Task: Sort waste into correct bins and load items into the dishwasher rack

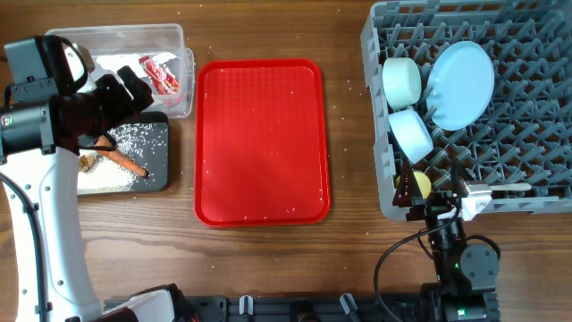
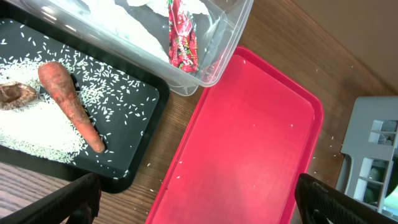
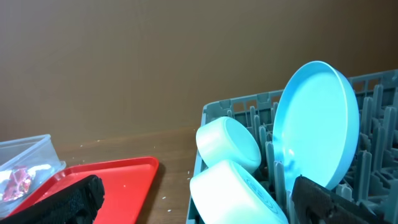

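at the far left, the clear plastic tub holds the crumpled white tissue and the red wrapper. just in front of it, the black tray carries the spread of white rice, with the carrot piece lying across it and the brown lump at its end.

the left gripper hangs above where these two bins meet, its jaws spread wide with nothing between them. the red tray in the middle is bare except for a few stray grains, and more specks dot the wood around it.

to the right, the dishwasher rack has the two bowls on their sides, the pale blue plate upright between pegs, and the yellow cup in the near corner. the right gripper sits at the rack's near edge, also wide and empty.

sorting and loading both look close to done. what seems left is the scattered rice, which would need a fine pinch or sweep towards the black tray; otherwise both arms need only pull clear.
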### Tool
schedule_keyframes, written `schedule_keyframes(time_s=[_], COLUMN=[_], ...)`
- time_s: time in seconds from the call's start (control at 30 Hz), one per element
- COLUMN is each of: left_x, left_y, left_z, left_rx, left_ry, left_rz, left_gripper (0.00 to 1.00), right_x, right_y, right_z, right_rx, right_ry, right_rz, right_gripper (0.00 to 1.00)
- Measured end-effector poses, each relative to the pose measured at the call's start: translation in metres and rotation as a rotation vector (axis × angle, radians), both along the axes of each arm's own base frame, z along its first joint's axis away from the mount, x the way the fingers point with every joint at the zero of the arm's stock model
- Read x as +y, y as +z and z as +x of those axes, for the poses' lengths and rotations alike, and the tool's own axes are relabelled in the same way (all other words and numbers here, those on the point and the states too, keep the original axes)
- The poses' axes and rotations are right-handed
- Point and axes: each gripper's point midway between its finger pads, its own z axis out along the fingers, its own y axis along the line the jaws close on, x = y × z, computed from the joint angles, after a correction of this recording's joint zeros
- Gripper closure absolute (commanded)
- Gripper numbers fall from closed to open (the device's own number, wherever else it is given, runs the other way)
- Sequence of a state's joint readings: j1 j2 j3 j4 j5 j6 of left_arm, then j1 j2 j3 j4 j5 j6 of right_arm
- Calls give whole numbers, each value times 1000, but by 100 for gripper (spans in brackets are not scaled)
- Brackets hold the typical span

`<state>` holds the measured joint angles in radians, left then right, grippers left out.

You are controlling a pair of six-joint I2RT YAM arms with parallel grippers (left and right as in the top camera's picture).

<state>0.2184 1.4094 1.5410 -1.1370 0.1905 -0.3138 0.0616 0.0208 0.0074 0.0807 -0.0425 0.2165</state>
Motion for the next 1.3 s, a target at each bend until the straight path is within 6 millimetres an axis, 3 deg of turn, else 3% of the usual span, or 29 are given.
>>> schedule_keyframes(time_s=[0.2, 1.3], left_x=[0, 0], left_y=[0, 0], left_z=[0, -1], left_rx=[0, 3], left_ry=[0, 2], left_rz=[0, 3], left_gripper=[0, 0], right_x=[0, 0], right_y=[-18, -19], right_z=[1, 0], right_rx=[76, 76], right_ry=[-2, -2], right_rz=[3, 3], right_gripper=[0, 0])
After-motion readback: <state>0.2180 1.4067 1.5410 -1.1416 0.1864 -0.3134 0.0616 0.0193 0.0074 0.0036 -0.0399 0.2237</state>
